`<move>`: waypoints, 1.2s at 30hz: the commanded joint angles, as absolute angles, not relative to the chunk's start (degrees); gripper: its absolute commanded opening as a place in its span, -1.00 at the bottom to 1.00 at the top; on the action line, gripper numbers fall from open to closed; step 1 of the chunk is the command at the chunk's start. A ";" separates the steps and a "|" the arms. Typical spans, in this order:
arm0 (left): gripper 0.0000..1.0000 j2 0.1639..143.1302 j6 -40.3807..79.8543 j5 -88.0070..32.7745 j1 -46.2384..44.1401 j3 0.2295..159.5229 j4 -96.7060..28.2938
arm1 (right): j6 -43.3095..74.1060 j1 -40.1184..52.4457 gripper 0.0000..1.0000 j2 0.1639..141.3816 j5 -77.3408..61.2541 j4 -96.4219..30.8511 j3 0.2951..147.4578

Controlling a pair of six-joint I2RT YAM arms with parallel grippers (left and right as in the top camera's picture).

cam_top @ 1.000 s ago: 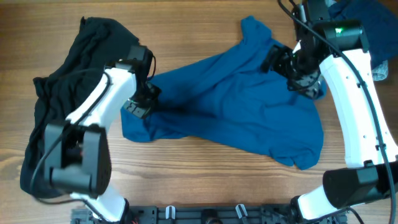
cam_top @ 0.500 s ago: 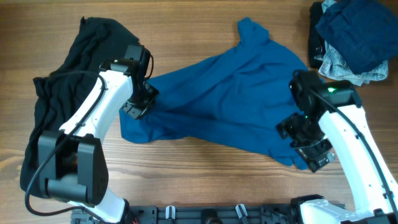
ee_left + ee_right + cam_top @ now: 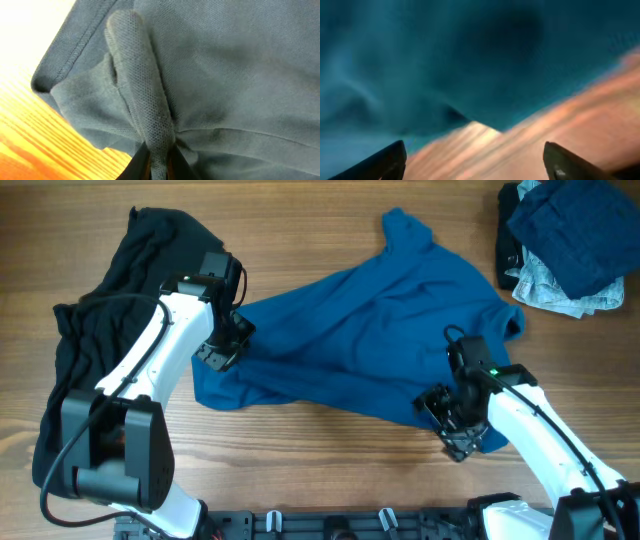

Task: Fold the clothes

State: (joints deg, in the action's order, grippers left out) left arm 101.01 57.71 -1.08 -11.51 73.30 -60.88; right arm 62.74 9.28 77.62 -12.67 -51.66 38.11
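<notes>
Teal shirt (image 3: 380, 340) sprawls across table (image 3: 330, 470) centre | left gripper (image 3: 222, 352) at its 9 o'clock edge, fingers clamped on a fold; right gripper (image 3: 452, 435) over 5 o'clock hem, fingers apart

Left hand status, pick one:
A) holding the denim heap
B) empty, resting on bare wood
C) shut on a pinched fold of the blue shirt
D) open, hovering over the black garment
C: in the left wrist view a pinched ridge of the teal shirt runs straight into the shut left hand, and overhead that hand sits at the shirt's left edge.
</notes>
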 commanded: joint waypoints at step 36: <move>-0.92 79.37 51.86 14.24 -20.49 116.18 -94.74 | 38.61 9.45 -0.91 81.06 3.22 -92.14 116.71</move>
State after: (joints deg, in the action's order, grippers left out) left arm 79.81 49.78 8.51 -17.96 112.77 -92.64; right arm 41.25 9.50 83.64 3.29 -92.25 114.83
